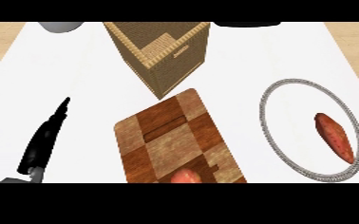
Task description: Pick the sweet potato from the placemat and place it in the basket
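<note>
We've got the reddish-brown tapered sweet potato point(335, 136) lying on the white oval placemat point(291, 118) with its grey braided rim, right of the tall woven straw basket point(176, 69); our black left hand point(41, 141) rests low at left, fingers straight and pressed together

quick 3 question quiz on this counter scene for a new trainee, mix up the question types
1. True or false: the sweet potato already lies inside the basket.
2. Where does the left hand show? A. at the lower left, fingers straight; B. over the basket; C. curled round the sweet potato.
3. Fill in: the wooden cutting board lies between the left hand and the ____.

Key: 1 false; 2 A; 3 placemat.
</note>
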